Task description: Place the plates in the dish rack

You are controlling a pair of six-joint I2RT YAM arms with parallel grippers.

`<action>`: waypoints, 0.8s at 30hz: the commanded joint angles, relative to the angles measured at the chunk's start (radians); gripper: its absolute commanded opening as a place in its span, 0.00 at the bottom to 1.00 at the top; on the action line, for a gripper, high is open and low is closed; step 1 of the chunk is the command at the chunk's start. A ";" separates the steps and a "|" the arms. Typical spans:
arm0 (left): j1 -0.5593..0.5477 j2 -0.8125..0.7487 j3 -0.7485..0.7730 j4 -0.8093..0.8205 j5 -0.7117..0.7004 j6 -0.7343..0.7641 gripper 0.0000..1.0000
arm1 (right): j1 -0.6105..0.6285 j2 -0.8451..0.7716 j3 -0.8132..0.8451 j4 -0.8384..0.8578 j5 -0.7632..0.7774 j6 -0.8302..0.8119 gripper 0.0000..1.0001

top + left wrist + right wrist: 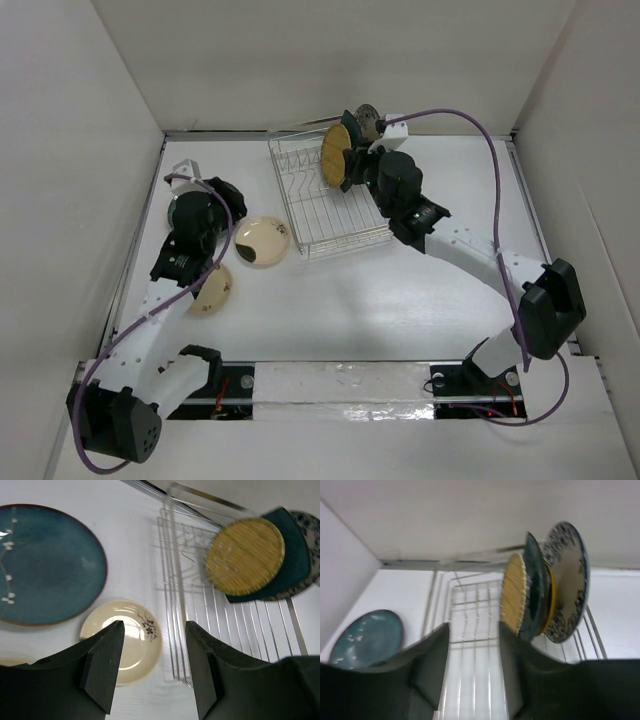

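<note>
The dish rack point(330, 205) is a silver wire rack at the table's middle back. Four plates stand on edge at its far end: the woven yellow-tan one point(333, 155) in front, then dark teal point(532, 585), a yellow-rimmed one point(549, 597) and the blue-and-white one point(365, 122). My right gripper point(358, 172) is open and empty beside the woven plate point(514, 592). My left gripper point(222, 200) is open and empty above a cream plate point(122, 640) that lies flat left of the rack point(225, 615). The round dark teal plate point(45, 565) lies flat on the table.
A second cream plate point(212, 290) lies nearer the front left, partly under my left arm. White walls close in the table on the left, back and right. The near slots of the rack point(475, 610) hold nothing.
</note>
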 commanded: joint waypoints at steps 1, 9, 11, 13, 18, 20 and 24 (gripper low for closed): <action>0.130 0.014 -0.004 0.090 0.060 -0.108 0.49 | 0.021 -0.036 -0.027 0.073 -0.106 0.030 0.34; 0.616 0.087 -0.247 0.242 0.306 -0.340 0.44 | 0.021 -0.150 -0.058 0.082 -0.216 0.051 0.17; 0.673 0.124 -0.274 0.268 0.314 -0.346 0.46 | 0.021 -0.151 -0.055 0.077 -0.253 0.059 0.20; 0.731 0.198 -0.273 0.281 0.333 -0.324 0.49 | 0.021 -0.150 -0.047 0.066 -0.279 0.062 0.20; 0.753 0.397 -0.212 0.310 0.401 -0.291 0.57 | 0.021 -0.142 -0.033 0.057 -0.328 0.070 0.22; 0.753 0.439 -0.182 0.349 0.427 -0.287 0.61 | 0.021 -0.138 -0.030 0.059 -0.341 0.073 0.22; 0.753 0.550 -0.129 0.373 0.473 -0.284 0.61 | 0.030 -0.135 -0.027 0.057 -0.342 0.071 0.22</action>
